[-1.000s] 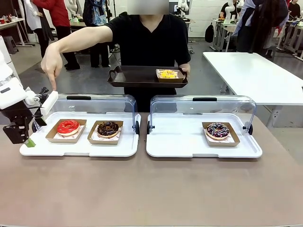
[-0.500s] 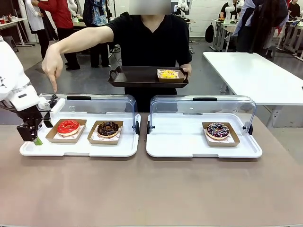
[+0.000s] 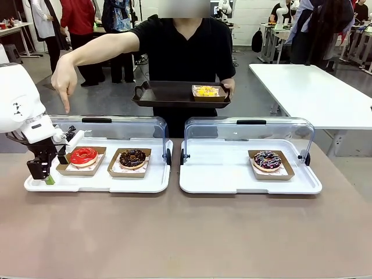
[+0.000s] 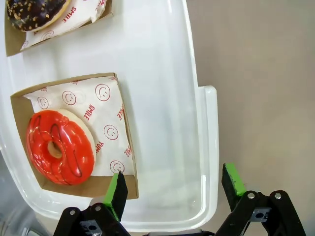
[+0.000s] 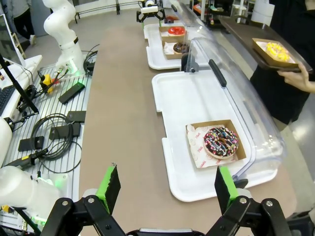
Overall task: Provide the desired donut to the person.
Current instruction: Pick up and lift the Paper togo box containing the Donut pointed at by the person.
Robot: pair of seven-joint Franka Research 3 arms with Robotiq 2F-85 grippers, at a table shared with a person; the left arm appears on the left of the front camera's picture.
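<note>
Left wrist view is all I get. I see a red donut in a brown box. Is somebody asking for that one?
Observer: It looks like it. In the front view the person points one hand straight down, above the end of the case where the red donut sits.
Operator: What's their other hand doing?
Observer: It holds a dark tray with a yellow donut in a box on it.
Operator: Are there more donuts I can't see?
Observer: Yes, a sprinkled donut sits alone on the right white tray, with its clear lid raised behind it.
</note>
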